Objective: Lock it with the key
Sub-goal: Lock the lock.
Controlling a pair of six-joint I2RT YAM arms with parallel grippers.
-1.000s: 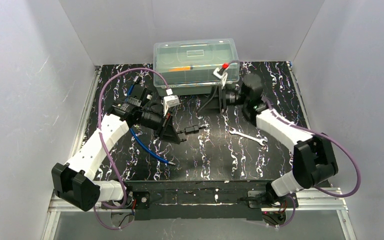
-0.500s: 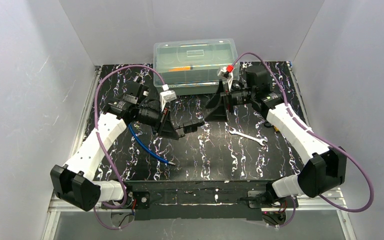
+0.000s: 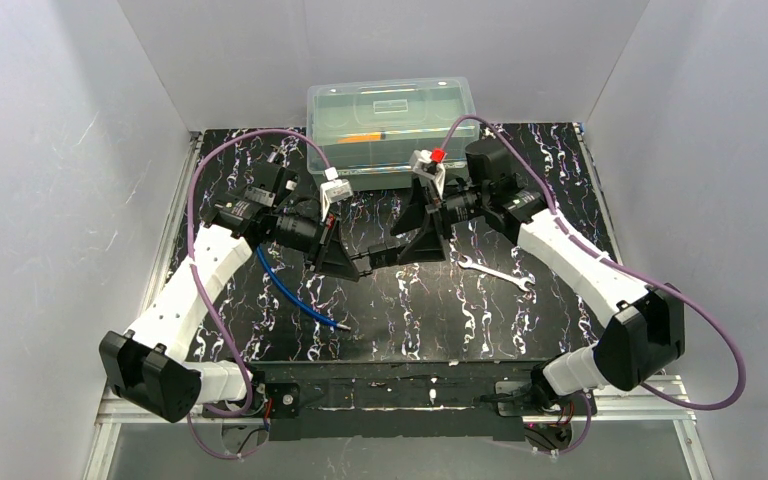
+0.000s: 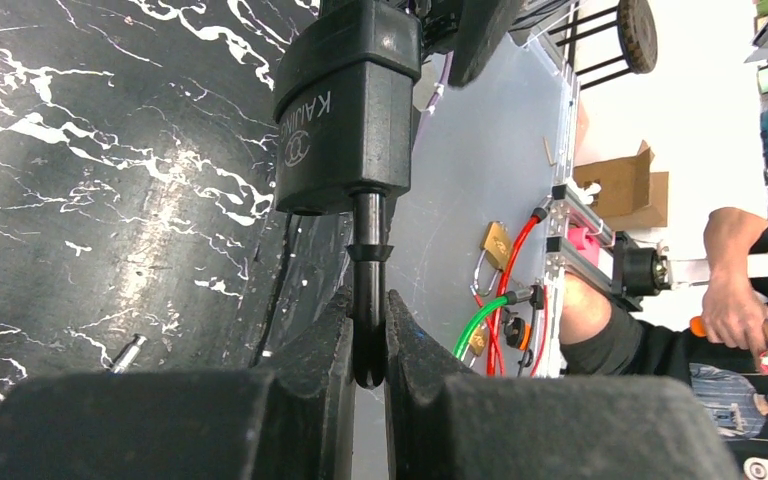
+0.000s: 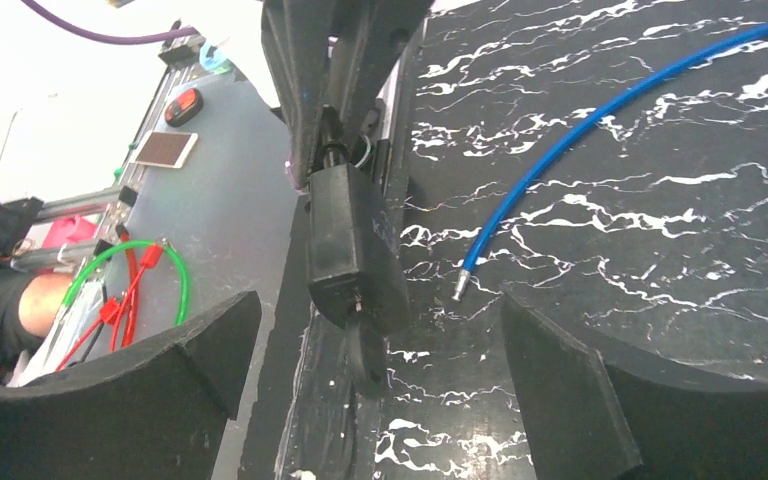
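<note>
Two pincers, one lock

A dark tab at the black lock's [image 5: 353, 250] near end, likely the key [image 5: 365, 358] though shadow hid its shape, hung above the surface [image 3: 430, 310]. The left pincer [image 4: 365, 335] pinched the shackle [image 4: 367, 290], holding the keyhole toward the right pincer [image 5: 378, 310], which stood spread around that tab. At the far edge, a clear lidded box [image 3: 392, 122] held something orange.

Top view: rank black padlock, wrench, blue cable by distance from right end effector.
1. black padlock, just left of the right end effector.
2. wrench, to its right.
3. blue cable, far left side.
</note>
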